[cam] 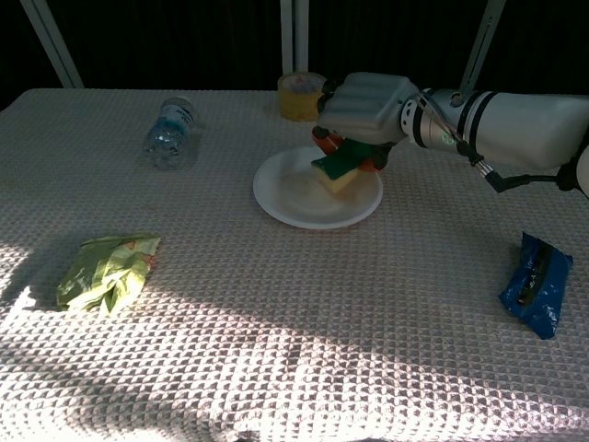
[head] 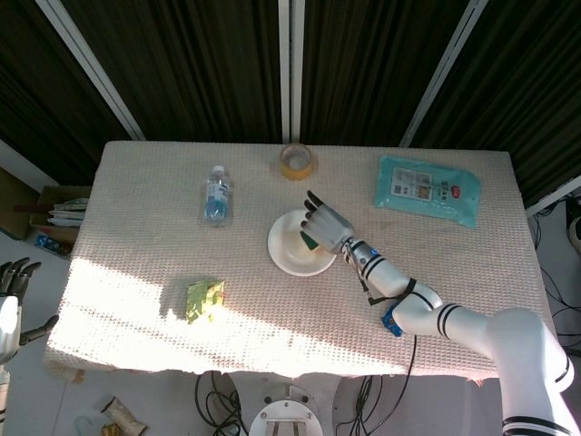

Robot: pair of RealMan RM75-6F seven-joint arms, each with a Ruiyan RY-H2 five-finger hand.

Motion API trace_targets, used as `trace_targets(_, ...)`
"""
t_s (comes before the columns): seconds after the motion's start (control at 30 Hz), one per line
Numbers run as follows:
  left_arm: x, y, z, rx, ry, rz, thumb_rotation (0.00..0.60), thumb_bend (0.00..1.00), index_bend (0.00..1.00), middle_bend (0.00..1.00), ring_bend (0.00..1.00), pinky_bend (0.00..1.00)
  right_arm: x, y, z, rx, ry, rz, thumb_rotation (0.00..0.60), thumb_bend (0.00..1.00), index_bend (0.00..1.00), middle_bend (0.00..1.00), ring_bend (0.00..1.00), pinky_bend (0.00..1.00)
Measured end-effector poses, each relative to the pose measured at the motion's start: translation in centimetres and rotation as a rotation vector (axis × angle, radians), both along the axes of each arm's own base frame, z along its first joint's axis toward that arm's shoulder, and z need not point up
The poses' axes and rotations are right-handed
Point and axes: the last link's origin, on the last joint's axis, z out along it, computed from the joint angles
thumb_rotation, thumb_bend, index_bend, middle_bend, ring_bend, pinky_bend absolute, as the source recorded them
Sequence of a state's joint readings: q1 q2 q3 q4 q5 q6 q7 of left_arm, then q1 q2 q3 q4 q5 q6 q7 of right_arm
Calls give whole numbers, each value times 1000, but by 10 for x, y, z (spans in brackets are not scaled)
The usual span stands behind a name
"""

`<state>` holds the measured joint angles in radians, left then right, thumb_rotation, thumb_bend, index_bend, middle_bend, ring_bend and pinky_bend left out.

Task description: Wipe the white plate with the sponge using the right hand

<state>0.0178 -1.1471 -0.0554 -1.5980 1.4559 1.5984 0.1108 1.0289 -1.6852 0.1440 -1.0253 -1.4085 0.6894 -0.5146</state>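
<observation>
The white plate (head: 290, 252) (cam: 299, 195) lies at the table's middle. My right hand (head: 329, 227) (cam: 368, 101) is over the plate's right part and holds a green and yellow sponge (cam: 338, 170) (head: 310, 240), which presses on the plate's right side. The fingers curl around the sponge from above. My left hand (head: 11, 300) hangs off the table's left edge in the head view, fingers apart, holding nothing.
A water bottle (head: 216, 194) lies at the back left. A tape roll (head: 297, 161) stands behind the plate. A teal wipes pack (head: 427, 189) lies at the back right. A blue snack wrapper (cam: 534, 285) lies at front right, a crumpled green packet (cam: 106, 269) at front left.
</observation>
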Motion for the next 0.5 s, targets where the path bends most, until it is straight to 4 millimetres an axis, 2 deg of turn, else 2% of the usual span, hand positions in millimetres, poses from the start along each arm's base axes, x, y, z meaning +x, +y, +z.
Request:
trace_targets(0.13,2,0,0,2,0,-9,600,6,185,119,106,162,-1,1,2,-3,49,29,600,256,527,377,141,60)
trace_targets(0.37,3,-2,0,9,1,-6,600,5,185,120,106,162,-4,6,-18,5,169,83,600,259,530,377,141,37)
trace_targets(0.5,2,-3,1,12,4,-4,600,7,185,119,106,162,-3,5,-18,-11,177,93,600,259,533,377,141,33)
